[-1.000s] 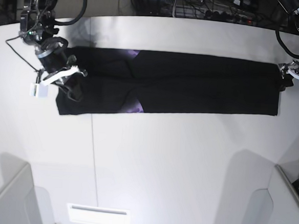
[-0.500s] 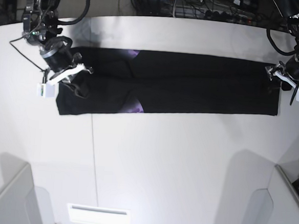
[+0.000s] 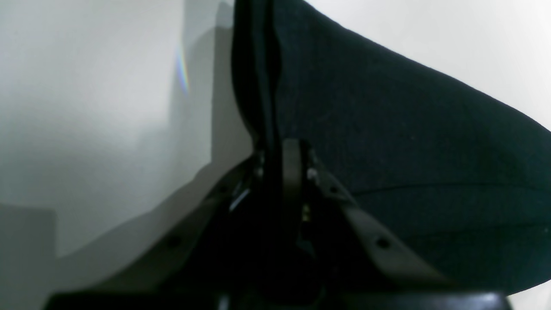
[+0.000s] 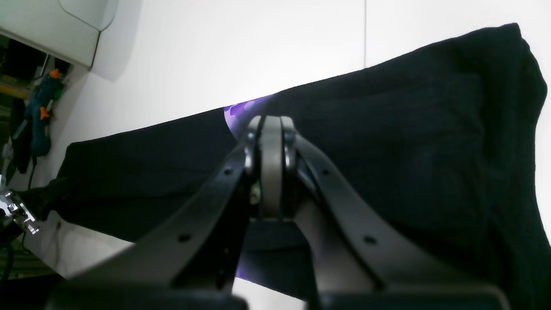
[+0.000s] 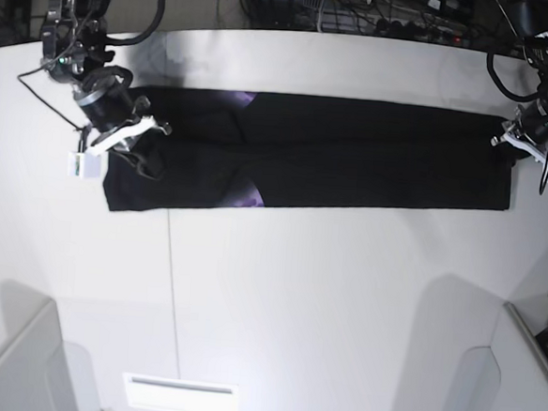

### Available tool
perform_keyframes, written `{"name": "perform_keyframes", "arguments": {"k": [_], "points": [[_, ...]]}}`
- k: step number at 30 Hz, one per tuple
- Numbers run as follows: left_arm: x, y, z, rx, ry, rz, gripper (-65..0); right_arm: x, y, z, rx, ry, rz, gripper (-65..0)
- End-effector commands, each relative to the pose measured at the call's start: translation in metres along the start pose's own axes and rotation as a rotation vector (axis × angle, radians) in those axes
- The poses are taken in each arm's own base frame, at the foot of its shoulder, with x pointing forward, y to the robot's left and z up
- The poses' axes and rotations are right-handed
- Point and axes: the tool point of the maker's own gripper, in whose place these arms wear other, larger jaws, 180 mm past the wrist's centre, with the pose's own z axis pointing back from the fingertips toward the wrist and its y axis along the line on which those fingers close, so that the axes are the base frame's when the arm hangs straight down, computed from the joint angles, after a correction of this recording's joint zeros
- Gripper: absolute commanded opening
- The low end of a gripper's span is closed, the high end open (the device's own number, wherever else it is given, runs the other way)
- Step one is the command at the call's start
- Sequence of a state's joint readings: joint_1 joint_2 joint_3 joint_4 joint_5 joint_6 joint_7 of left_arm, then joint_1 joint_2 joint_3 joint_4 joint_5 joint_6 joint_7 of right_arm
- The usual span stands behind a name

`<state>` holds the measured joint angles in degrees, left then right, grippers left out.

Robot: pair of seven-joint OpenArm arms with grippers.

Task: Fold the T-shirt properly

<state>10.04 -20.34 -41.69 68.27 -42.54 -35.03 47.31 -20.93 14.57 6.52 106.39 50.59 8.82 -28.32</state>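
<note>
You see both pincers clamped on the T-shirt (image 5: 315, 152): left pincer (image 3: 275, 150) at one end, right pincer (image 4: 271, 129) at the other.

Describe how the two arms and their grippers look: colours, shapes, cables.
Both arms are black, with black cables looping off them. The left gripper and right gripper each have long dark tapering fingers dotted with screws, ending in narrow grey pads. In the base view, white parts sit beside the right gripper and the left gripper.

no readable text anywhere — no labels, brands or numbers.
</note>
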Motion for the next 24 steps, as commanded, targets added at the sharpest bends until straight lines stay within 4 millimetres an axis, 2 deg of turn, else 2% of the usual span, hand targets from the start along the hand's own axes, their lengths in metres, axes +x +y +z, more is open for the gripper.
{"name": "perform_keyframes", "arguments": {"k": [1,5,10,15,18,24], "points": [[-0.005,0.011,0.005,0.043,0.063,-0.035,-65.0,0.013,0.005,0.002,0.019,-0.041,0.018,-65.0],[0.017,0.019,0.014,0.066,0.025,-0.077,-65.0,0.013,0.005,0.002,0.019,-0.041,0.018,-65.0],[0.058,0.007,0.026,0.064,-0.098,-0.177,-65.0,0.014,0.005,0.002,0.019,-0.043,0.019,-65.0],[0.06,-0.009,0.04,0.055,-0.111,-0.267,-65.0,0.013,0.005,0.002,0.02,-0.041,0.018,-65.0],[0.056,-0.021,0.05,0.05,-0.108,-0.321,-65.0,0.013,0.005,0.002,0.02,-0.04,0.017,-65.0],[0.039,-0.056,0.057,0.067,-0.119,-0.432,-65.0,0.013,0.005,0.002,0.021,-0.042,0.016,-65.0]]}}
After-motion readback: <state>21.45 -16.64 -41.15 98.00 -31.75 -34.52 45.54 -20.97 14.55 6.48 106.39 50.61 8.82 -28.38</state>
